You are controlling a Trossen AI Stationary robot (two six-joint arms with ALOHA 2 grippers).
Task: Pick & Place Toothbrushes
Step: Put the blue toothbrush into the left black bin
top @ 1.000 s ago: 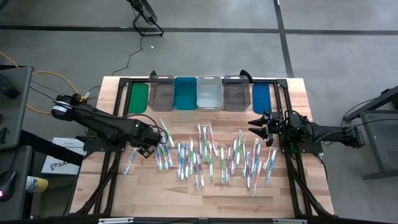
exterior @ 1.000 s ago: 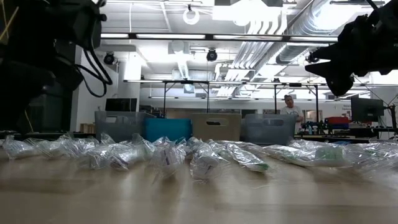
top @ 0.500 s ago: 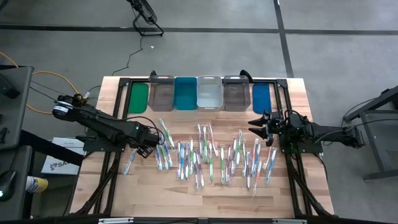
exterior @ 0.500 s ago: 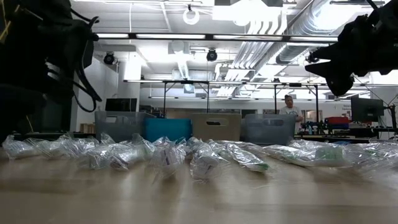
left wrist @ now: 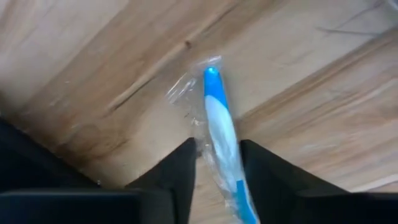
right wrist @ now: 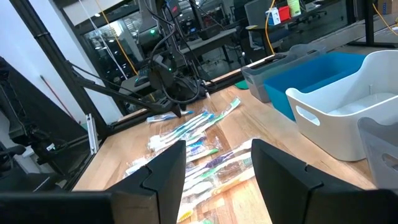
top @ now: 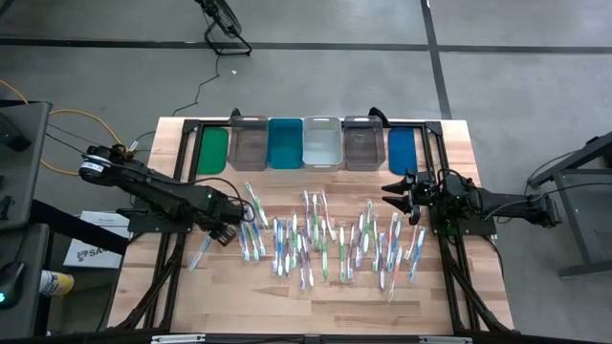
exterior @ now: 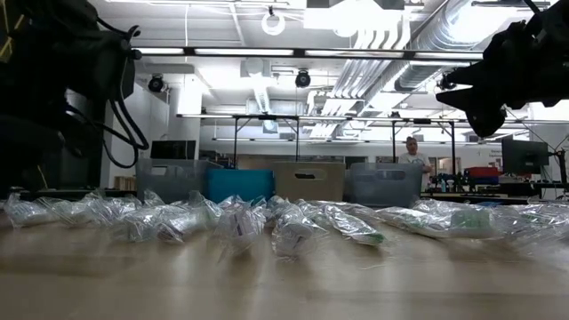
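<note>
Several toothbrushes point(top: 316, 239) in clear wrappers lie spread across the middle of the wooden table point(top: 316, 306); in the low view the toothbrushes point(exterior: 267, 222) form a low row. A blue-and-white one point(left wrist: 217, 118) lies at the spread's left end point(top: 201, 250). My left gripper point(left wrist: 217, 146) points down over it point(top: 222, 232), a finger close on each side. My right gripper point(top: 392, 191) hovers open at the table's right side, pointing level toward the spread point(right wrist: 217, 149), holding nothing. My left gripper has the blue-and-white toothbrush's handle point(left wrist: 225, 152), about midway along, between its two fingers. They come from above, pointing down, and lie across the brush. Both fingers meet the clear wrapper. The brush lies flat on the table.
Along the table's far edge stands a row of four bins: grey point(top: 251, 145), teal point(top: 285, 143), clear point(top: 322, 143) and grey, with a flat green piece at the left end and a flat blue point(top: 403, 150) one at the right. Bare wood shows along the near edge point(top: 316, 311). A person point(exterior: 413, 153) stands far off in the room.
My left gripper has come down over the left end of the spread, onto the blue-and-white toothbrush. The toothbrush stays on the table.
</note>
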